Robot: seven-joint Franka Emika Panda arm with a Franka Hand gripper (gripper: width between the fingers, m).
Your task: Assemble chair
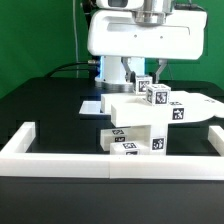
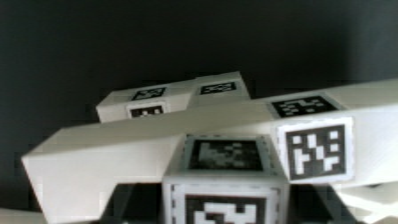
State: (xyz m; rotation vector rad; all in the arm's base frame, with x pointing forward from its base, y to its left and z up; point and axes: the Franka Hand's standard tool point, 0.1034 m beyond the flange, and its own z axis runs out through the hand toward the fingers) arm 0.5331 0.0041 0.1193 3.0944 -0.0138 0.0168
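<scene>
The chair stands partly joined in mid-table: a blocky white base with tags and a flat panel reaching toward the exterior view's right. My gripper comes down from above and is shut on a small tagged cube on the structure. In the wrist view the cube fills the space between my dark fingers, with my gripper closed round it. Behind it lie the flat panel and further tagged parts.
The long low white border wall runs along the front and turns back at both sides. The marker board lies flat behind the chair. The robot's white base stands at the back, before a green backdrop.
</scene>
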